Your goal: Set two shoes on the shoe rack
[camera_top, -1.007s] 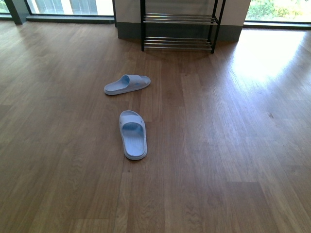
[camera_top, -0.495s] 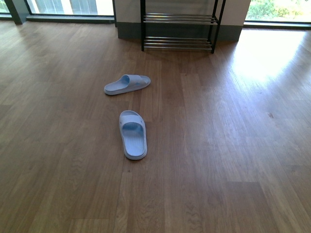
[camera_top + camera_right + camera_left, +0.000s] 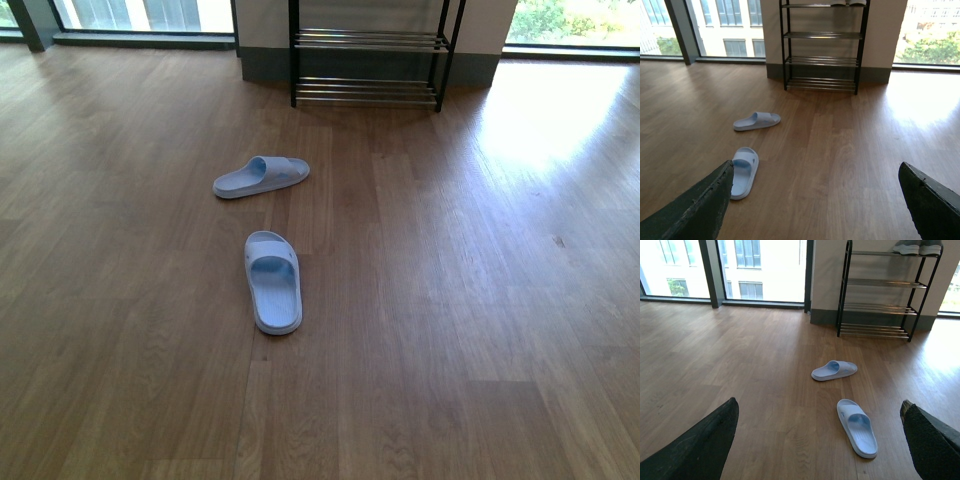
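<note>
Two pale blue slides lie on the wooden floor. The near slide (image 3: 273, 282) (image 3: 857, 427) (image 3: 744, 171) points toward the rack; the far slide (image 3: 261, 176) (image 3: 834, 370) (image 3: 756, 121) lies crosswise beyond it. The black-framed shoe rack (image 3: 368, 60) (image 3: 885, 290) (image 3: 822, 45) stands against the far wall, with grey sneakers (image 3: 917, 247) on its top tier. My left gripper (image 3: 819, 405) is open above the floor, short of the near slide. My right gripper (image 3: 816, 166) is open too, the near slide beside one finger. Neither arm shows in the front view.
Tall windows (image 3: 760, 270) run along the far wall on both sides of the wall section (image 3: 885, 35) behind the rack. A bright patch of sunlight (image 3: 540, 120) falls on the floor at the right. Bare wooden boards surround both slides.
In the front view the slides and the rack sit a few pixels lower than before, as if the camera crept forward. Both slides lie where they were.
</note>
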Tool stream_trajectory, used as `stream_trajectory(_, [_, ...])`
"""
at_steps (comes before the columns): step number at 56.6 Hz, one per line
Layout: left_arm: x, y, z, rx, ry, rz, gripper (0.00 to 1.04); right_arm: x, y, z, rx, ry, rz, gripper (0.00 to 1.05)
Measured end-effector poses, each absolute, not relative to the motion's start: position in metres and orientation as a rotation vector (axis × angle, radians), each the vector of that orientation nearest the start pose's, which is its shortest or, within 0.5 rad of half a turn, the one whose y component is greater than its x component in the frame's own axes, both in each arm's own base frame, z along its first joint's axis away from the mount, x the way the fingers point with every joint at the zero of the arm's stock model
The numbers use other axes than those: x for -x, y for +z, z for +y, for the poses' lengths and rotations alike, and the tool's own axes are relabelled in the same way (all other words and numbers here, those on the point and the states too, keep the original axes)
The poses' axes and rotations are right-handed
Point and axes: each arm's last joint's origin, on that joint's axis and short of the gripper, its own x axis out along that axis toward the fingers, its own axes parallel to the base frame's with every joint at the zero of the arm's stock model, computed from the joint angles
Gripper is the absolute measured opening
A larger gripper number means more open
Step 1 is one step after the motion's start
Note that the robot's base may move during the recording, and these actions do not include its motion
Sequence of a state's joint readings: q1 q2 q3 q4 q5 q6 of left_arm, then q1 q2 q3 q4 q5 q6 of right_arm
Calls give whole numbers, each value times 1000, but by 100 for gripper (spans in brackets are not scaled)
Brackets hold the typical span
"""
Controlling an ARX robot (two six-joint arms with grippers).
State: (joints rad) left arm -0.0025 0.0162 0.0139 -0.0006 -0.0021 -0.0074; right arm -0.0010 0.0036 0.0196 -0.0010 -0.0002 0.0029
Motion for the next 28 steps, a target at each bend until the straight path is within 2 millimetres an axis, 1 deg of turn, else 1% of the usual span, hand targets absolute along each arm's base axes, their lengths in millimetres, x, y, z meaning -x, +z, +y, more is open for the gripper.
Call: stream_trajectory(28, [-98, 167, 0, 7, -3, 3, 95, -97, 170, 0, -3, -2, -15, 96])
